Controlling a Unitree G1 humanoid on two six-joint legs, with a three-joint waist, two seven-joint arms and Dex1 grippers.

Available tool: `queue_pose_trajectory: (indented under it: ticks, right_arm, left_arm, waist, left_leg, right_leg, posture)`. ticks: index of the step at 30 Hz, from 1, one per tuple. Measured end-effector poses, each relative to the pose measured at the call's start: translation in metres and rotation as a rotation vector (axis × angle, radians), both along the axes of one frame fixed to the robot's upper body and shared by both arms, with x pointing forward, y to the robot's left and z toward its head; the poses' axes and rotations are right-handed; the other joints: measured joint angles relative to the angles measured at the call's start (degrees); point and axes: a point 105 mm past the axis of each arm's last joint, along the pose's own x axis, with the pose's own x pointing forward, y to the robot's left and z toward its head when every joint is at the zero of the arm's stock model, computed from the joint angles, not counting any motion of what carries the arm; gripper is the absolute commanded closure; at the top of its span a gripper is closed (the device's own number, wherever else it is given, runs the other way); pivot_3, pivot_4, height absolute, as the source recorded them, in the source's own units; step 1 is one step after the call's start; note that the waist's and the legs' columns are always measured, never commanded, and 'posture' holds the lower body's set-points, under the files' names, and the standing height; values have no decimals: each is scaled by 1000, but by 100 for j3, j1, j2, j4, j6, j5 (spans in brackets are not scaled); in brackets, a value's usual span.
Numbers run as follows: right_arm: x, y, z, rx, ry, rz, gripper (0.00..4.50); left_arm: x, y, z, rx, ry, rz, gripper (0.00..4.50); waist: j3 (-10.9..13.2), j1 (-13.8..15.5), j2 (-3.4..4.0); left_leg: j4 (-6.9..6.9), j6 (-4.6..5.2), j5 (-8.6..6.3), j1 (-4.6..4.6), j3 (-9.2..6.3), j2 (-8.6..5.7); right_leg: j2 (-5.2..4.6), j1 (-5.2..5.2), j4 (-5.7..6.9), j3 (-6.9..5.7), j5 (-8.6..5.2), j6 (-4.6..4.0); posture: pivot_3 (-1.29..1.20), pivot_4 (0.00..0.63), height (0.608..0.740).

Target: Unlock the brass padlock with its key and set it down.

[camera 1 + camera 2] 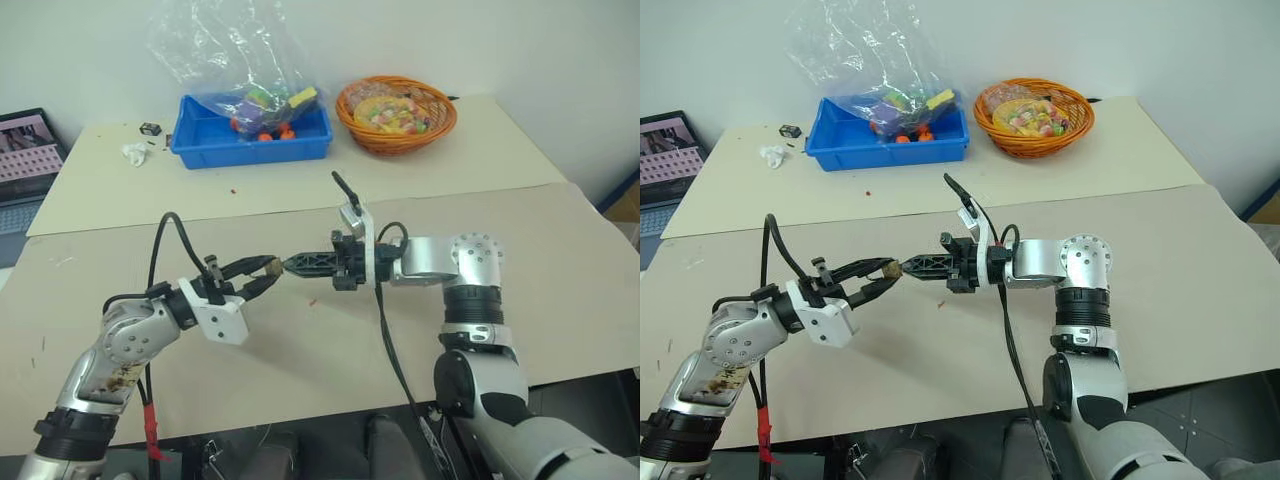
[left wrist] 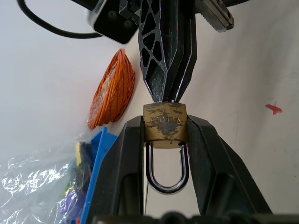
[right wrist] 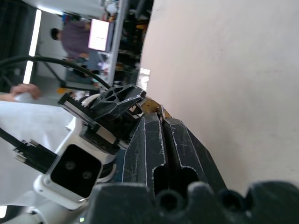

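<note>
A wide beige table (image 1: 560, 260) spreads under both robot arms, with a second, paler table (image 1: 480, 150) pushed against its far edge. On that far table sit a blue plastic bin (image 1: 250, 135) holding a clear bag of colourful toys (image 1: 235, 60), and to its right an orange woven basket (image 1: 396, 113) of wrapped sweets. A laptop (image 1: 28, 155) shows at the far left edge. Above the near table the two arms meet tip to tip. The left gripper (image 1: 268, 274) reaches in from the left, its two black fingers (image 2: 128, 163) clamped on either side of the brass padlock (image 2: 165, 125), whose silvery shackle (image 2: 167, 172) loops back between them, towards the wrist. The right gripper (image 1: 290, 265) points leftward at it, fingers pressed nearly together, their tips touching the padlock's bottom face. The key itself is hidden at that contact point, so whether those fingers pinch it cannot be told.
</note>
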Motion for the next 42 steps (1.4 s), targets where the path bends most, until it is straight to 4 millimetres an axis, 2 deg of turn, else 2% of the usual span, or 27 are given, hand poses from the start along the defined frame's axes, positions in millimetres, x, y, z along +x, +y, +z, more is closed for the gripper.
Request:
queue_pose_trajectory:
  ticks: [4,5,6,9,14,19,30,42]
  right_arm:
    - [1,-3,2,-25,-43,-33,2098]
    - [1,-3,4,-22,-55,-32,1657]
    - [-2,0,7,-16,-71,-9,1362]
    - [-8,6,14,-12,-117,44,1362]
    - [-2,-13,24,10,-180,16,1362]
    - [-8,-18,39,40,-296,44,1362]
    - [-15,-24,-4,-34,-252,45,1362]
    - [-20,-12,-1,-1,-261,72,1362]
  left_arm:
    - [-1,-1,2,-4,-7,-3,3690]
    - [-1,-1,2,-3,-5,-5,3690]
    - [-3,-6,1,1,-6,-27,3690]
    - [-12,-23,0,-5,-12,-99,3690]
    - [-11,-22,1,0,-15,-99,3690]
    - [-11,-22,1,0,-16,-99,3690]
    - [-11,-22,2,-1,-14,-94,3690]
    - [-11,-22,2,-1,-15,-94,3690]
  waist:
    - [0,-10,0]
    - [0,-10,1]
    - [-1,-9,2]
    - [-1,-12,2]
    - [0,10,2]
    - [-1,-22,1]
    - [0,6,1]
    - [0,14,1]
  left_leg:
    - [0,0,0,1,2,2]
    - [0,0,0,1,2,2]
    - [0,0,0,1,2,2]
    - [0,2,-1,0,4,3]
    - [0,2,-1,0,4,2]
    - [0,4,-2,1,11,5]
    - [1,3,-2,1,15,6]
    - [1,3,-2,1,15,6]
  right_leg:
    - [3,-1,2,0,0,0]
    - [3,-1,2,0,0,0]
    - [2,-1,1,1,0,0]
    - [2,0,0,1,0,0]
    - [3,0,-1,0,0,0]
    - [4,0,-1,1,0,1]
    - [4,0,-2,2,1,1]
    - [4,-1,-2,2,2,-1]
  posture:
    - [0,150,732]
    - [0,150,732]
    - [0,150,732]
    - [0,150,732]
    - [0,150,732]
    - [0,150,732]
    - [0,150,732]
    - [0,150,732]
